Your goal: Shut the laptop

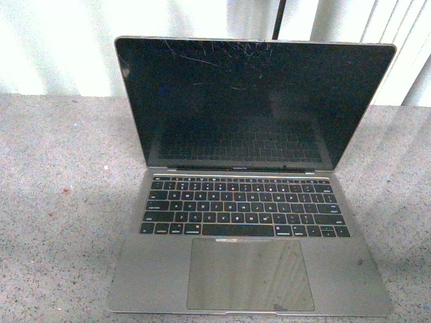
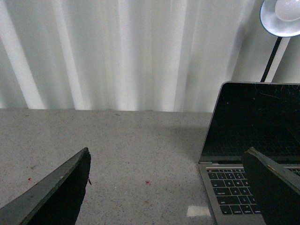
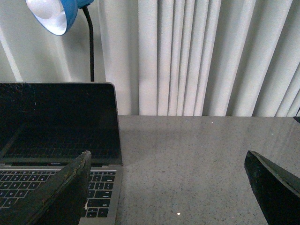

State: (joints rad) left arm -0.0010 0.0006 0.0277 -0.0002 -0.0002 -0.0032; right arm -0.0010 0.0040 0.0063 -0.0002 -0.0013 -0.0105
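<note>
The laptop [image 1: 249, 195] stands open in the middle of the speckled grey counter, a slim silver-grey body with black keys and a large trackpad. Its black screen [image 1: 252, 101] leans back and carries scratch-like cracks near the top edge. Neither arm shows in the front view. My left gripper [image 2: 166, 187] is open over bare counter just off the laptop's [image 2: 243, 154] left side, one finger [image 2: 274, 187] overlapping the keyboard in view. My right gripper [image 3: 166, 192] is open off the laptop's [image 3: 58, 136] right side, one finger [image 3: 61, 197] in front of the keys. Nothing lies between either pair of fingers.
White pleated curtains [image 1: 60, 47] hang behind the counter [image 1: 60, 222]. A desk lamp with a blue shade [image 3: 58, 14] on a black stem [image 3: 91, 47] stands behind the laptop. Small red specks [image 2: 147, 182] dot the counter to the laptop's left.
</note>
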